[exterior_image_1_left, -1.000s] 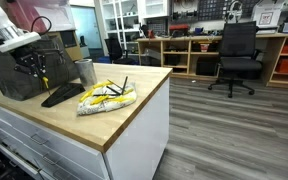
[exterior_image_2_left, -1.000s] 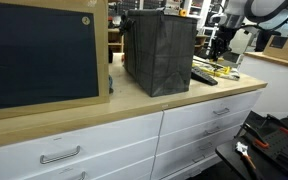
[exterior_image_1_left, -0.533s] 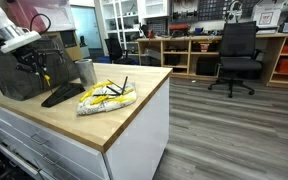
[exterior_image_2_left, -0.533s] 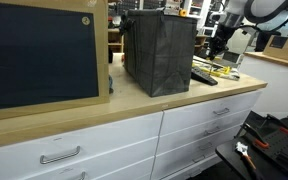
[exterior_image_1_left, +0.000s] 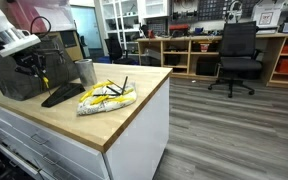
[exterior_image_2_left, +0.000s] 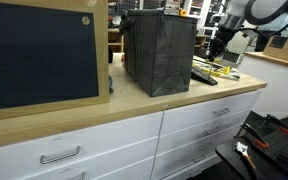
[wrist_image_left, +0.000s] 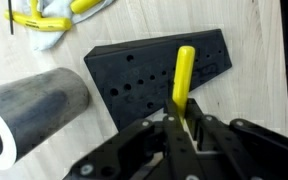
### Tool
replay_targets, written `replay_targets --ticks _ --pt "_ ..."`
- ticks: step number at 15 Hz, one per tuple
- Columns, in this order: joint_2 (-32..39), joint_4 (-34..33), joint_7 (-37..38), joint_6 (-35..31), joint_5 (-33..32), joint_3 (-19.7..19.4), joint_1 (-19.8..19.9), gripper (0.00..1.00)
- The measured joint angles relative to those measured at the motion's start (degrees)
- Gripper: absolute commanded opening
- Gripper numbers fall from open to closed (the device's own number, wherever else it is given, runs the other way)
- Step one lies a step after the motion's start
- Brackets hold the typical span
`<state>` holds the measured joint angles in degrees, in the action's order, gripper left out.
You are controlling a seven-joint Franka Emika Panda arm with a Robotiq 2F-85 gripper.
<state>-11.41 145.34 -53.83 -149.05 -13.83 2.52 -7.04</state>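
Observation:
My gripper (wrist_image_left: 182,112) is shut on a yellow-handled hex key (wrist_image_left: 184,72), which sticks out past the fingertips over a flat black board with holes (wrist_image_left: 144,66) lying on the wooden counter. In an exterior view the gripper (exterior_image_1_left: 40,70) hangs just above that board (exterior_image_1_left: 62,94), with the hex key (exterior_image_1_left: 42,80) pointing down at it. Seen from the far side in an exterior view, the gripper (exterior_image_2_left: 216,46) is above the board (exterior_image_2_left: 204,76). I cannot tell whether the hex key's tip touches the board.
A grey metal cup (wrist_image_left: 34,102) (exterior_image_1_left: 85,71) lies or stands beside the board. A white cloth with yellow and black hex keys (exterior_image_1_left: 107,96) (wrist_image_left: 44,14) is farther along the counter. A dark box (exterior_image_2_left: 159,52) stands close by. The counter edge (exterior_image_1_left: 134,125) drops to the floor.

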Motion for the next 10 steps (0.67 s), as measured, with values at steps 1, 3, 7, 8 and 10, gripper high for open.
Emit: replay_targets --ticks 1,3,7,8,10 --pt "-0.03 0.05 0.0 -0.04 0.0 -0.14 0.0 0.04" --pt "-0.13 0.24 0.01 -0.06 0.0 -0.43 0.04 0.04" --pt "-1.37 1.27 0.07 -0.1 -0.21 -0.7 0.2 0.04" --pt "-1.94 1.59 0.07 -0.09 -0.3 -0.7 0.23 0.04" --pt "-3.03 2.02 0.07 -0.1 -0.36 -0.7 0.25 0.04"
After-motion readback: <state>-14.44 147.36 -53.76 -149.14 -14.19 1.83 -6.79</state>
